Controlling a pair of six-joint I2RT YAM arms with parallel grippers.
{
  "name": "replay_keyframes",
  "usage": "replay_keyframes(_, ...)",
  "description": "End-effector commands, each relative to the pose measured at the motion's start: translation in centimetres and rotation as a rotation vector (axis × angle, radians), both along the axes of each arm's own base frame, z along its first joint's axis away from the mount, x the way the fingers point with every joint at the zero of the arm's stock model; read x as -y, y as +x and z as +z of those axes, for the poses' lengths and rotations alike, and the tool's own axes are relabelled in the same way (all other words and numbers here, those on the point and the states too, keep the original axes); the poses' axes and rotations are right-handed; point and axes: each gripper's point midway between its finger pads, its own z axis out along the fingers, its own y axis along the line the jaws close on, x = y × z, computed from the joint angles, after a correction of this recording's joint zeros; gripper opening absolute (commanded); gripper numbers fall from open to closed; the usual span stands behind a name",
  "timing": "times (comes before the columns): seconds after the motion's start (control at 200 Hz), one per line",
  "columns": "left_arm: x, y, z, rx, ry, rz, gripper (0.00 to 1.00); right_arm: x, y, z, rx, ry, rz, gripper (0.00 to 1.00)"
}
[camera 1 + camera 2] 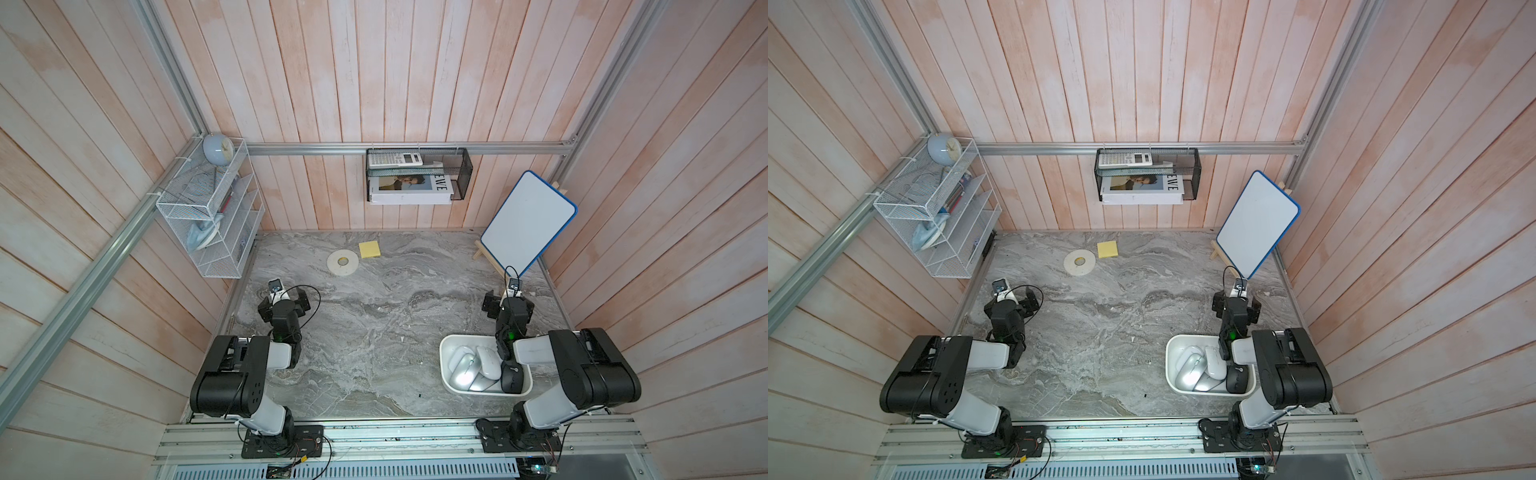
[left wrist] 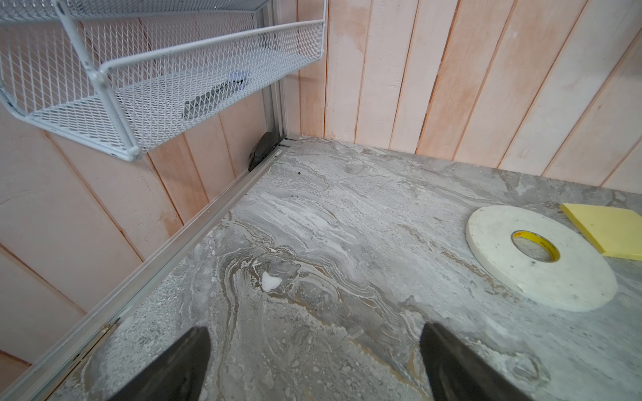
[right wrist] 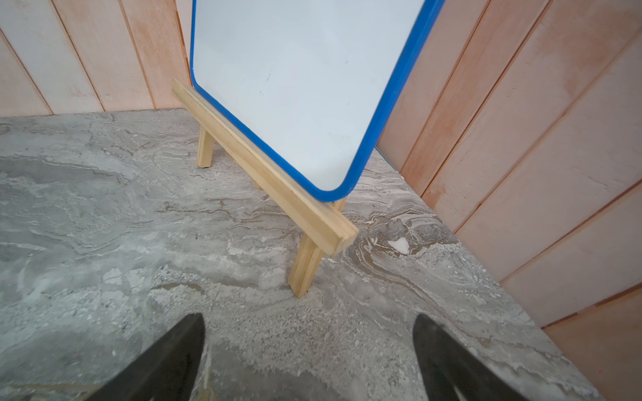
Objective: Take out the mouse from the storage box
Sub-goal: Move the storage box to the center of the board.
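Observation:
The storage box [image 1: 445, 376] [image 1: 1170, 368], a white lidless tub, sits at the front right of the marble table in both top views. Several mice lie in it: a white mouse [image 1: 488, 360] [image 1: 1216, 363], a silver mouse [image 1: 464, 371] [image 1: 1192, 368] and a black mouse [image 1: 512, 377] [image 1: 1237, 379]. My right arm's forearm crosses above the box's right end. My right gripper [image 1: 510, 300] [image 1: 1236, 305] [image 3: 310, 317] is open and empty beyond the box, low over bare table. My left gripper [image 1: 284, 301] [image 1: 1011, 301] [image 2: 316, 330] is open and empty at the table's left side.
A white tape roll [image 1: 343, 262] [image 2: 538, 257] and a yellow sticky-note pad [image 1: 370, 250] [image 2: 611, 232] lie at the back. A blue-rimmed whiteboard [image 1: 525, 222] [image 3: 295, 86] on a wooden easel [image 3: 278, 184] stands ahead of the right gripper. A white wire rack [image 1: 208, 216] [image 2: 139, 86] and a black mesh basket [image 1: 461, 174] hang on the walls.

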Motion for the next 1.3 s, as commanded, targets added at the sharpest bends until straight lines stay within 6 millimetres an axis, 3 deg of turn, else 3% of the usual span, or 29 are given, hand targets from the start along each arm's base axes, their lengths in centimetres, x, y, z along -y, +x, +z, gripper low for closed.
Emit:
replay_keyframes(0.0, 0.3, 0.5, 0.5, 0.014, -0.001, -0.016, 1.00, 0.1, 0.5, 0.5, 0.015, 0.010, -0.003, 0.98)
replay_keyframes(0.165, 0.3, -0.3, 0.7, 0.035, 0.006, -0.018, 1.00, 0.1, 0.5, 0.5, 0.013, 0.010, -0.003, 0.97)
replay_keyframes(0.28, 1.1, -2.0, 2.9, 0.120, 0.047, -0.023, 1.00, -0.7, 0.1, 0.8, 0.038, 0.005, 0.053, 0.98)
replay_keyframes(0.38, 3.7, -3.1, 5.1, 0.144, 0.165, -0.049, 1.00, -1.2, -1.2, 2.5, 0.105, -0.003, 0.082, 0.98)
replay_keyframes(0.495, 6.5, -4.4, 8.6, 0.210, 0.208, -0.079, 1.00, -2.1, -2.3, 5.0, 0.154, -0.023, 0.124, 0.98)
replay_keyframes(0.66, 11.0, -6.1, 13.8, 0.311, 0.072, -0.249, 1.00, -4.8, -4.5, 10.1, 0.246, -0.104, 0.186, 0.98)
replay_keyframes(0.82, 11.3, -7.3, 17.5, 0.336, -0.277, -0.260, 1.00, -7.5, -7.0, 16.6, 0.240, 0.049, 0.310, 0.98)
replay_keyframes(0.9, 10.0, -8.0, 17.2, 0.270, -0.429, -0.154, 1.00, -7.1, -9.2, 19.4, 0.234, 0.175, 0.298, 0.98)
replay_keyframes(0.945, 9.4, -8.6, 16.5, 0.204, -0.465, -0.107, 1.00, -6.1, -10.7, 20.0, 0.214, 0.243, 0.246, 0.97)
replay_keyframes(1.08, 7.8, -11.0, 15.0, 0.074, -0.534, -0.004, 1.00, -2.2, -15.1, 18.6, 0.197, 0.438, 0.016, 0.97)
replay_keyframes(1.23, 6.5, -13.0, 13.3, 0.053, -0.545, 0.024, 1.00, -3.0, -18.0, 18.1, 0.221, 0.506, 0.117, 0.98)
replay_keyframes(1.295, 7.8, -12.7, 12.6, 0.045, -0.578, -0.059, 1.00, -2.9, -19.0, 18.0, 0.212, 0.521, 0.128, 0.97)
